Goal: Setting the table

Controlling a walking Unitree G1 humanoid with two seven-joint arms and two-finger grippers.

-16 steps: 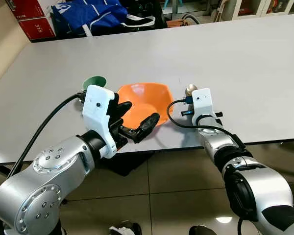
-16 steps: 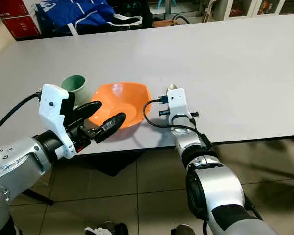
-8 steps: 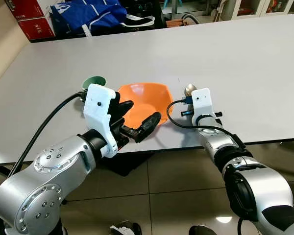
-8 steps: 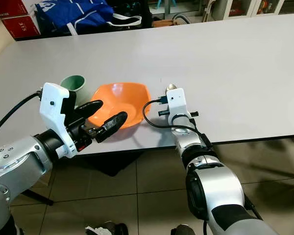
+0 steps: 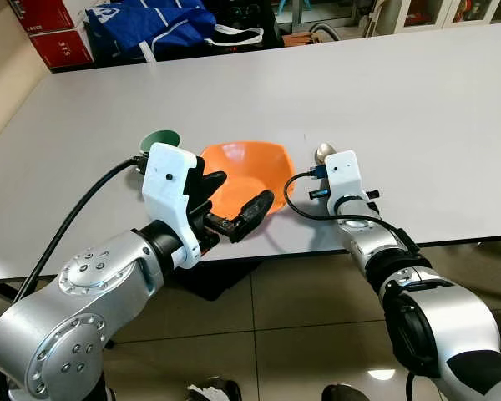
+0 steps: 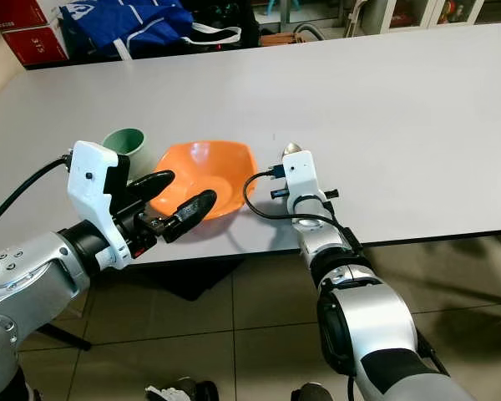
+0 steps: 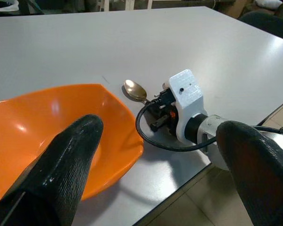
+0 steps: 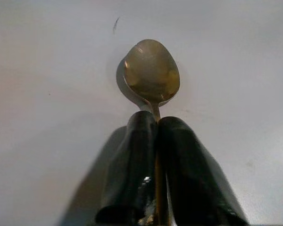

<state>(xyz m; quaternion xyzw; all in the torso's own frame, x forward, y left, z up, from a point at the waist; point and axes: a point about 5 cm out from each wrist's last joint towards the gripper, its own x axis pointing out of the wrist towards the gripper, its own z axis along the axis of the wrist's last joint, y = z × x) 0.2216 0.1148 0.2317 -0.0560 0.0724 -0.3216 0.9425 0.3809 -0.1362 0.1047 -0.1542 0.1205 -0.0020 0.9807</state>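
An orange bowl (image 5: 249, 169) sits near the front edge of the grey table (image 5: 417, 100). Behind my left wrist stands a green cup (image 6: 125, 142). My left gripper (image 5: 235, 200) hovers open over the bowl's near rim, nothing between its fingers (image 7: 68, 160). Just right of the bowl, my right gripper (image 8: 154, 129) is shut on the handle of a metal spoon (image 8: 151, 71). The spoon's bowl (image 5: 324, 151) pokes out past the white wrist and rests on or just above the tabletop.
A blue bag (image 5: 159, 25) and red boxes (image 5: 54, 33) lie beyond the table's far left edge. The table's right half is bare. Tiled floor (image 5: 301, 334) lies below the near edge.
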